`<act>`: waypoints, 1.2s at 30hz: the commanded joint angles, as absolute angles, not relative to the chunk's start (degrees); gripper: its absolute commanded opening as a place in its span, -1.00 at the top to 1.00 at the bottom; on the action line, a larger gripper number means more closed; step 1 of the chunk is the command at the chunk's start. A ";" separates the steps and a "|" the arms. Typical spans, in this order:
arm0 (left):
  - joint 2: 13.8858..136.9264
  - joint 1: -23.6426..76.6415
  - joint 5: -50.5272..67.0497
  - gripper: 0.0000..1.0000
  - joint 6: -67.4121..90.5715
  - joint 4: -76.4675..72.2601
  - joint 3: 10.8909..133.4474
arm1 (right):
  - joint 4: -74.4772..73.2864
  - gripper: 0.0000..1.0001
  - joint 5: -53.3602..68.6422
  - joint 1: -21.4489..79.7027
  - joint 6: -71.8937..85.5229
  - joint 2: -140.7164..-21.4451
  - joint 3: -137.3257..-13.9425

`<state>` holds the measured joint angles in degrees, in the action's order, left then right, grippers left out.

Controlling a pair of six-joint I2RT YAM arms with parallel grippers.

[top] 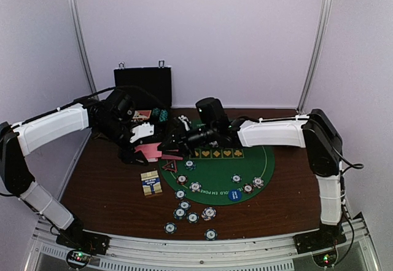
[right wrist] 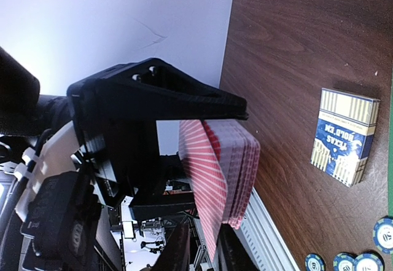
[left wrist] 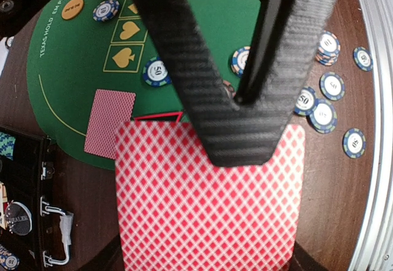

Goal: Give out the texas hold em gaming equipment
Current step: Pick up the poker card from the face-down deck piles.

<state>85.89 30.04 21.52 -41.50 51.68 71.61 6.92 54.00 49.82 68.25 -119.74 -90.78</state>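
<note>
The left gripper (left wrist: pixel 242 137) is pinching the deck of playing cards (left wrist: pixel 184 216). The outermost card (right wrist: pixel 199 179) is lying edge-on between the jaws of the right gripper (right wrist: pixel 206 255); whether they are gripping it cannot be told.

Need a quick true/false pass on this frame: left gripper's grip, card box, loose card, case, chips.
1. The left gripper is clamped on a deck of red-backed cards. True.
2. The card box lies on the green mat. False: it lies on the bare wood just beside the mat's left edge.
3. A single card lies face down on the green mat. True.
4. The black case is shut. False: its lid stands up open at the back of the table.
5. Some poker chips lie off the mat on bare wood, toward the arm bases. True.
</note>
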 commanded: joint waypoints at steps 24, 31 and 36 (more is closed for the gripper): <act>85.20 29.97 20.78 0.27 -41.61 51.14 72.75 | 19.37 1.00 55.62 49.90 76.98 -121.04 -88.34; 85.24 29.97 20.15 0.29 -41.83 51.16 72.68 | 22.28 1.00 56.05 46.60 77.72 -117.48 -83.28; 85.49 29.97 19.40 0.34 -41.79 51.15 72.72 | 21.05 1.00 57.19 40.64 75.39 -113.60 -78.39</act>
<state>85.91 30.04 19.51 -41.50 51.72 71.61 19.92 56.45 45.65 77.28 -119.44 -81.08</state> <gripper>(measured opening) 0.667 0.009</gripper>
